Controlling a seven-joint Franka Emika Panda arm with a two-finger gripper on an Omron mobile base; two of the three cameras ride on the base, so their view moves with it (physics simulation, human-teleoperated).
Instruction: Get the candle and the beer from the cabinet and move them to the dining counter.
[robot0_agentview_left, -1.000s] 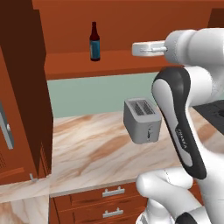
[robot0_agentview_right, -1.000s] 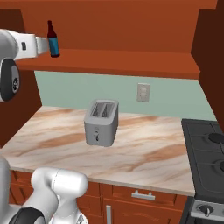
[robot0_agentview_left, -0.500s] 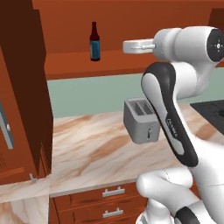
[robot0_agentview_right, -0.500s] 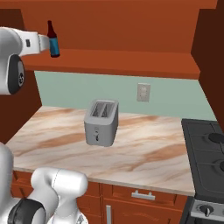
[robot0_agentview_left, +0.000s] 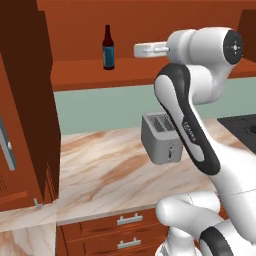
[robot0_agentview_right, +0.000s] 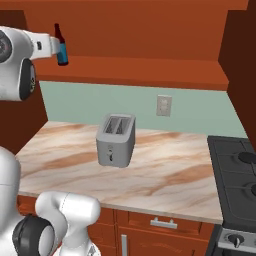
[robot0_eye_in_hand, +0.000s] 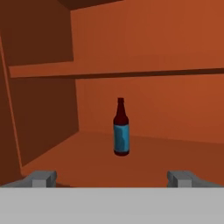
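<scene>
1. Gripper (robot0_eye_in_hand: 112, 178) jaws stand spread as wide as they go and hold nothing; in the hand view the two grey finger tips (robot0_eye_in_hand: 41, 178) sit at 7 and 5 o'clock, with the slim dark brown glass beer bottle with its blue label (robot0_eye_in_hand: 121, 127) dead centre between them, well apart from both.
2. That beer bottle stands upright on the floor of the open reddish-brown wooden wall cabinet (robot0_eye_in_hand: 166, 151), toward its left side; in the left base view it is at 9 o'clock of the white hand.
3. Handling, as a judgement: glass is stiff but breakable and slick, and a tall narrow bottle tips easily (a nudge from one finger before the other could knock it over). The labelled body, around its middle, looks like the best place to take hold; the neck is too thin and high.
4. Room: bare shelf floor lies on all sides of the bottle, so a straight approach looks free. The inner shelf overhead at 12 o'clock limits any lift, and the cabinet's side wall at 9 o'clock limits sideways swing.
5. Below, a grey metal two-slot toaster (robot0_agentview_left: 160, 138) sits on the marbled counter (robot0_agentview_left: 105, 172), under the withdrawal path.
</scene>
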